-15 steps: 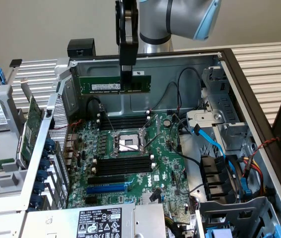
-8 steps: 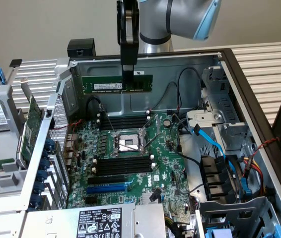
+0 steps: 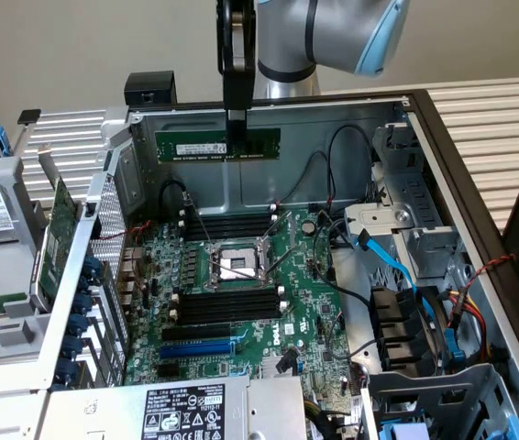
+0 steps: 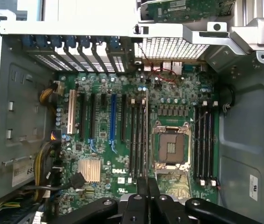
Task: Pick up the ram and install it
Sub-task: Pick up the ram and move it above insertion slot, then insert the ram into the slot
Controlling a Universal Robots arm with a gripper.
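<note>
1. Gripper (image 3: 233,145) is closed nearly all the way. It pinches the ram (image 3: 195,145) at about mid-length, fingers coming down over its top edge.
2. Ram hangs in the air, upper centre of the exterior view, long edge level. It's well above the motherboard (image 3: 307,307), inside the open case (image 3: 333,119).
3. In the wrist view you see the ram (image 4: 146,135) edge-on, running out from the gripper (image 4: 147,186) over the black slots (image 4: 136,140) beside the CPU socket (image 4: 171,145). Can't tell which slot it lines up w/.
4. Handling, my read: v. light, so the pinch carries it w/o strain. It's a thin stiff board w/ no give, and prob. flexes or cracks if twisted or pressed off-square.
5. Faces look smooth (label, chips), so it could pivot in a centre pinch if one end catches.
6. Hold pt: the centre grip looks right for balance. Keep off the lower contact edge.
</note>
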